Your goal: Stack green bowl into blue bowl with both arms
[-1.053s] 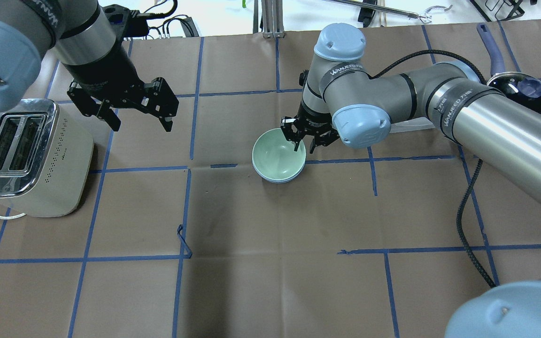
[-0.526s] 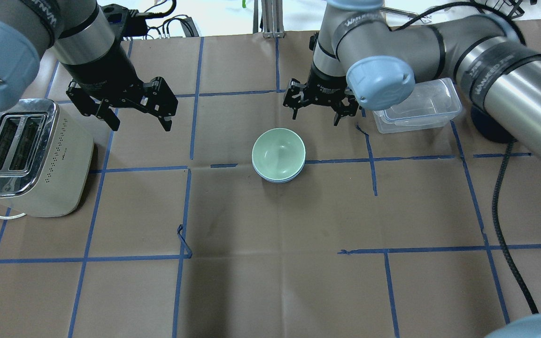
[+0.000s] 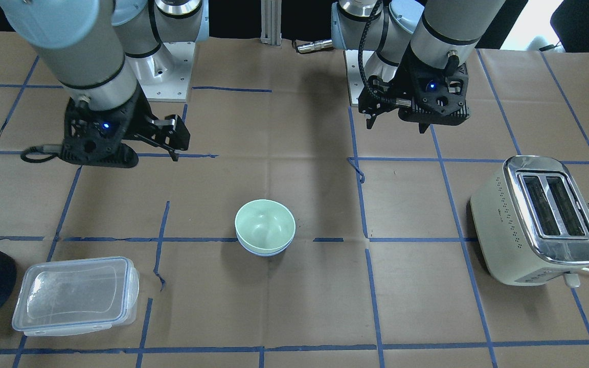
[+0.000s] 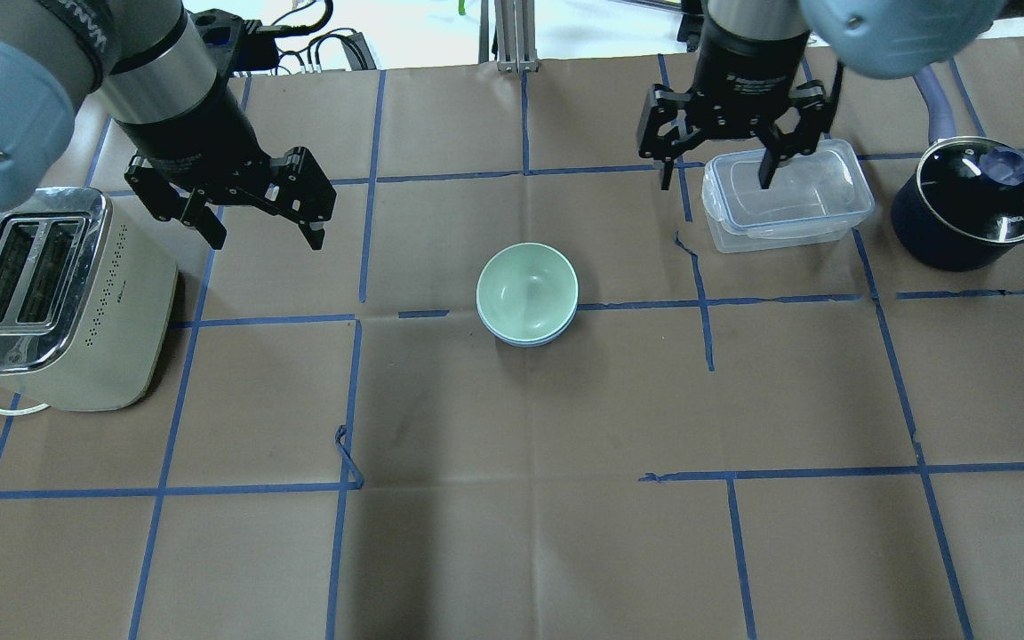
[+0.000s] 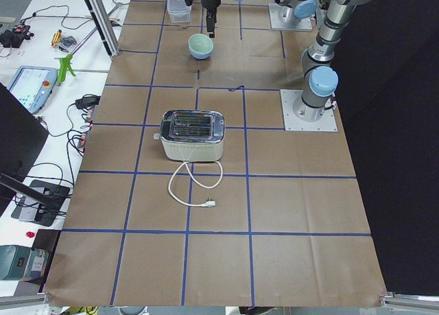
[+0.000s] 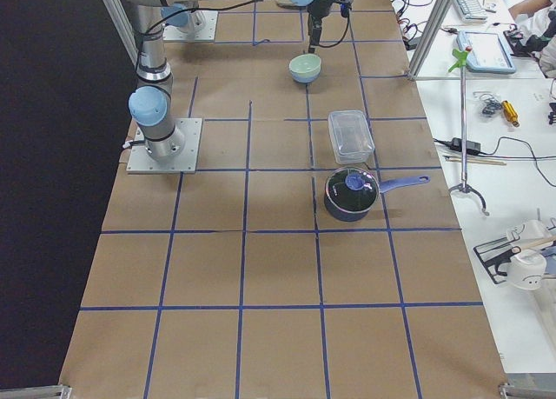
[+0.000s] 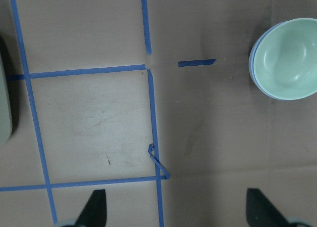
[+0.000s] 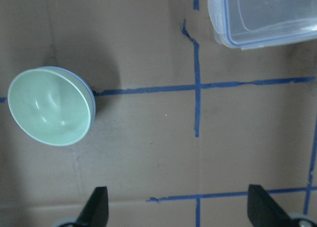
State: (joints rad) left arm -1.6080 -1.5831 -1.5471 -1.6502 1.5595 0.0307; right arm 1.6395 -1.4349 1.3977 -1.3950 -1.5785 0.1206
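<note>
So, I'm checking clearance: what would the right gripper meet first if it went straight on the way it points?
Likely the table: the right gripper points down between the green bowl and the clear container, over neither, by its wrist view.

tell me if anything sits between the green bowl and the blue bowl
Nothing visible does: the green bowl already sits nested inside the blue bowl, whose rim shows beneath it. The left hand and right hand are open, away from both.

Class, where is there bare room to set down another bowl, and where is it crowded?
Free: between the cream toaster and the glossy mint-green round bowl; also the robot-side half. Crowded: around the clear rectangular lidded container and dark-blue saucepan.
</note>
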